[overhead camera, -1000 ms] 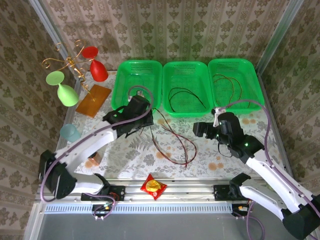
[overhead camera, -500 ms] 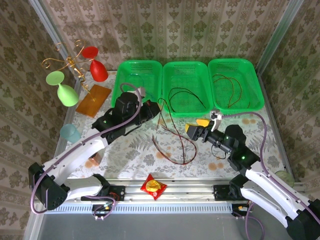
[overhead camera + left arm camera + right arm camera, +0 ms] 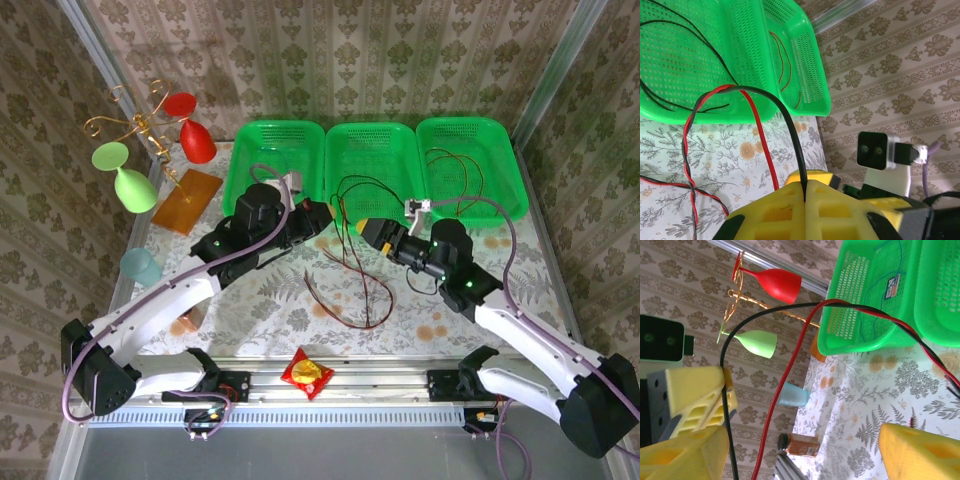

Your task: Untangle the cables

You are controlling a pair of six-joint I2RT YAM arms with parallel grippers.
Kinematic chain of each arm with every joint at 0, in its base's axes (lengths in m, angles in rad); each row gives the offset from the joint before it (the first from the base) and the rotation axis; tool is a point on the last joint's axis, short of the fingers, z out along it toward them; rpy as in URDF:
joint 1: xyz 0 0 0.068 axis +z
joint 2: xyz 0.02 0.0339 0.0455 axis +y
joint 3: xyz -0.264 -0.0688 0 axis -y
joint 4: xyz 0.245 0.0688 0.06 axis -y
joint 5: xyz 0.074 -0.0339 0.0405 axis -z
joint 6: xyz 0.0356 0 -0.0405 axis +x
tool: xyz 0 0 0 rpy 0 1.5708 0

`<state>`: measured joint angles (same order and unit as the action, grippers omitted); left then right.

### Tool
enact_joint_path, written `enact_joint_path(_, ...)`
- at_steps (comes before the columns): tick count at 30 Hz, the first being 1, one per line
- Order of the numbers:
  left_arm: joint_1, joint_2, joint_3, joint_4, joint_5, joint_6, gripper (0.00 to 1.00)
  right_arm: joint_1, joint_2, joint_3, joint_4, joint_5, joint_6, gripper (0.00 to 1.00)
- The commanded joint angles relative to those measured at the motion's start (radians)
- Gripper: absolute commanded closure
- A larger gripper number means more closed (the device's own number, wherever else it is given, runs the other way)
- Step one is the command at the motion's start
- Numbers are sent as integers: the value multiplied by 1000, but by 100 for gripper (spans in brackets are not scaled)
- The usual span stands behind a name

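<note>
— Along the back wall, what do the baskets hold?
— Left green basket [image 3: 270, 148] holds a blue-green cable [image 3: 857, 315] and a small tag [image 3: 893, 285], its print too small to read. Middle green basket [image 3: 372, 135] holds a looped thin black cable [image 3: 370, 179]. Right green basket [image 3: 470, 130] holds a brown-orange cable [image 3: 785, 55].
— And the tangle?
— On the floral tablecloth [image 3: 260, 300] before the middle basket, a red cable [image 3: 762, 140] and a black strand [image 3: 792, 130] lie twisted together, then rise toward both grippers.
— Fingers?
— Left gripper [image 3: 804, 186] is squeezed tight, the black strand pinched in its seam. Right gripper [image 3: 804, 440] stands wide apart, both strands passing between its fingers [image 3: 920, 452], nothing clamped.
— Other writing?
— Red snack packet [image 3: 307, 372] at the near edge; lettering illegible.
</note>
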<state>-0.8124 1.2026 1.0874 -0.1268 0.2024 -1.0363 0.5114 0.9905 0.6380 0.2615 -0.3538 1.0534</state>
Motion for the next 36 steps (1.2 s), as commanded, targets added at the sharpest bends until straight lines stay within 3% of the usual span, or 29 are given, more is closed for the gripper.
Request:
enact_joint_path(1,-9,-4,14,21,6,-2,100,4,61,81,-51,-45,51,24)
enact_joint_path(8,-17,-1,11,23,8,-3,100,6,212,153,27,-152,85,38)
enact_joint_path(13,-18,-6,14,19,6,0,100,6,251,183,22,-172,72,56)
enact_joint_path(21,-19,-12,8,19,5,2,100,10,251,193,12,-181,60,64)
enact_joint_path(23,-19,-13,9,18,3,4,100,10,246,192,1,-173,54,71)
enact_joint_path(28,-18,-25,20,-7,-5,17,100,9,183,194,-72,-121,17,99)
enact_joint_path(36,-17,-61,97,-81,-19,64,100,2,1,268,-326,36,-162,100)
